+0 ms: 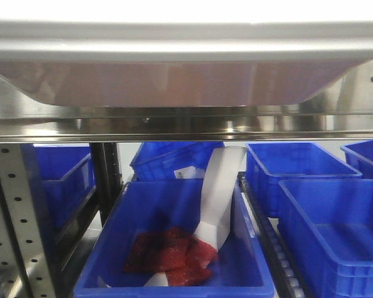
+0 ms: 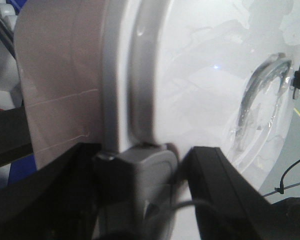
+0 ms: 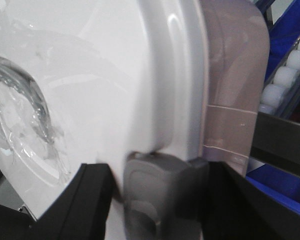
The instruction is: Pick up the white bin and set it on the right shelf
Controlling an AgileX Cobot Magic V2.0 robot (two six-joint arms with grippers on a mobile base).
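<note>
Tightly, white bin [image 2: 200, 75], clamped in left gripper [image 2: 140, 192]

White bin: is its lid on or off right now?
On. Both wrist views show the white bin with its glossy lid seated over the rim, a grey clip at the edge.

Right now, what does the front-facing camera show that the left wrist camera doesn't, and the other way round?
Only the front-facing view shows the right shelf with its shiny steel beam, a perforated upright, and the blue bins below, one holding red packets.

Only the left wrist view shows the glossy lid with its recessed handle, and the left hand clamped on the lid's rim.

Both show the white bin: its pinkish side from the front, its lid from the wrist.
</note>
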